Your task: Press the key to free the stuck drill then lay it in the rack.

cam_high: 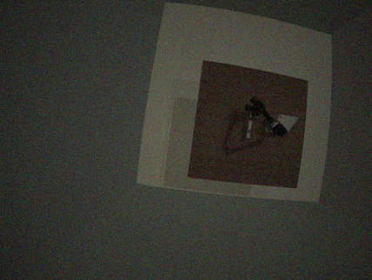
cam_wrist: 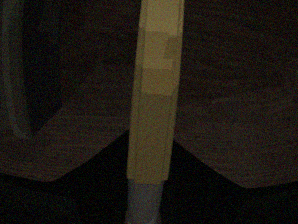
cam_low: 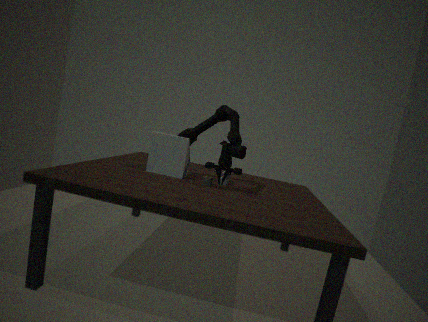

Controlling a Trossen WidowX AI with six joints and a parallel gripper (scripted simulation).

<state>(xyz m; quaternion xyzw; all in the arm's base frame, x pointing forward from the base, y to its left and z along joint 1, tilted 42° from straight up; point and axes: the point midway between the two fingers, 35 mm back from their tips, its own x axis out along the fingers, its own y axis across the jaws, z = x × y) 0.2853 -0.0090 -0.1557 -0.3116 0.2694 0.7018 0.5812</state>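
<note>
The scene is very dark. In the wrist view a long yellow drill (cam_wrist: 156,76) with a pale grey tip runs up the middle, and my gripper (cam_wrist: 144,138) is shut on it near the tip end. From above, the drill (cam_high: 249,130) shows as a small pale bar under the arm, over the brown table (cam_high: 226,87). In the side view my gripper (cam_low: 222,179) points down, just above the table (cam_low: 125,185). A faint outline that is the arm's shadow lies around the drill. I cannot make out the key.
A white box (cam_high: 288,119) (cam_low: 169,154) stands on the table beside the arm's base. A pale edge (cam_wrist: 13,63) shows at the left of the wrist view. The table stands on a light floor patch (cam_high: 174,65).
</note>
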